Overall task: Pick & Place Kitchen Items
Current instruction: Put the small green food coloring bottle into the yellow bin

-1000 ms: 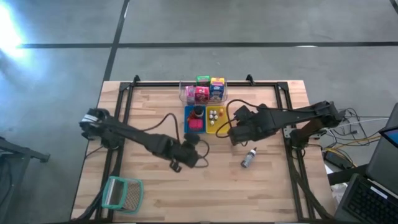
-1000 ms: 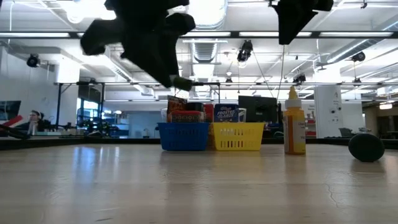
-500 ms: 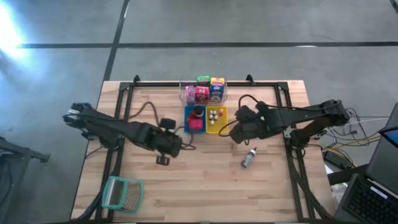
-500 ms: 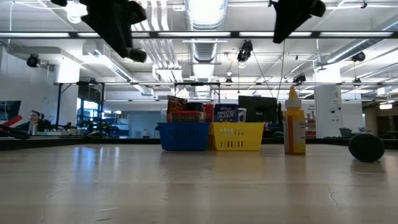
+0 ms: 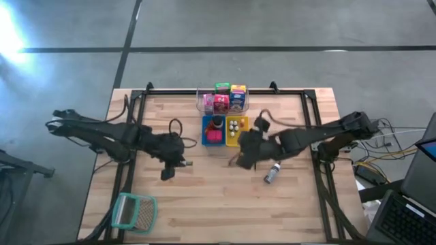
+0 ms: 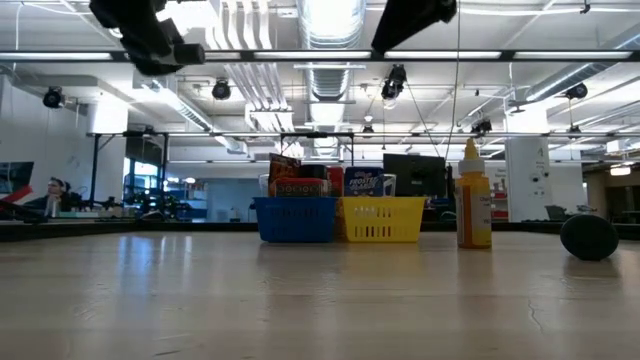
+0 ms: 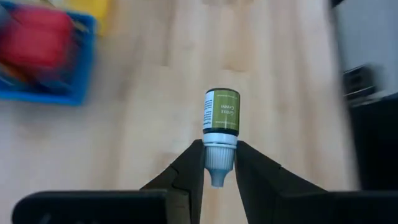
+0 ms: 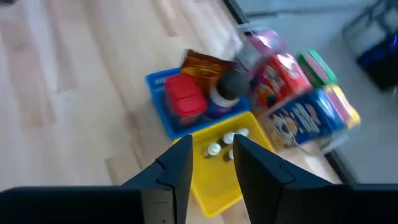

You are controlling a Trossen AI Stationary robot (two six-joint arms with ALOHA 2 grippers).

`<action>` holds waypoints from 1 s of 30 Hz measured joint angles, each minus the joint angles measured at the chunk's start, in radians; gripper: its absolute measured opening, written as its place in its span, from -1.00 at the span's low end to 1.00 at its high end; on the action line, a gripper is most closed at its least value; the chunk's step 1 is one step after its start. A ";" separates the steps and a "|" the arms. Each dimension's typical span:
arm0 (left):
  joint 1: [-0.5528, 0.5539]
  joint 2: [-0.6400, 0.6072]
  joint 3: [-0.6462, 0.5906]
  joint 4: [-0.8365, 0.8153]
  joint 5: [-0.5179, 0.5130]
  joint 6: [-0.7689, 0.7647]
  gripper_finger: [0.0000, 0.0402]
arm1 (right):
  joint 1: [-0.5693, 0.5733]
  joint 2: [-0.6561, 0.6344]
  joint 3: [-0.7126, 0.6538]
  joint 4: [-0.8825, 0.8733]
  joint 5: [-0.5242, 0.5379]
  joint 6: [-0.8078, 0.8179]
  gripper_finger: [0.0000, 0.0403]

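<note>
My left gripper (image 5: 168,171) hangs over the table's left-middle, shut on a small dark bottle (image 7: 221,112) with a green label and a white cap. My right gripper (image 5: 240,160) hovers narrowly open and holds nothing, just near of the blue tray (image 5: 205,129) and yellow tray (image 5: 238,142); its wrist view looks past its fingers (image 8: 211,146) at both. A small bottle (image 5: 271,174) stands upright on the wood, right of the right gripper. The blue tray holds a dark jar (image 8: 230,84) and a red packet (image 8: 185,99). Small dark bottles with white caps stand in the yellow tray. My left gripper pinches the bottle's white cap (image 7: 218,163) between its two fingers. The bottle's body sticks out forward past the fingertips, in line with them. It is lifted clear of the table.
A clear tub (image 5: 222,101) of pink, green, blue and yellow packets stands at the far edge behind the trays. The teal-rimmed mesh basket (image 5: 133,211) lies at the near-left corner. A black frame (image 5: 320,122) runs round the table's sides. Bare wood spans the near half.
My left gripper has drawn back toward the table's left and risen, carrying the small bottle with it. My right gripper has swung from beside the yellow tray toward the left and near, ending in front of the trays.
</note>
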 joint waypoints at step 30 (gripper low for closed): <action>0.558 0.722 0.730 -0.174 0.425 0.384 -0.58 | 0.143 -0.197 -0.057 -0.704 0.327 0.622 -0.39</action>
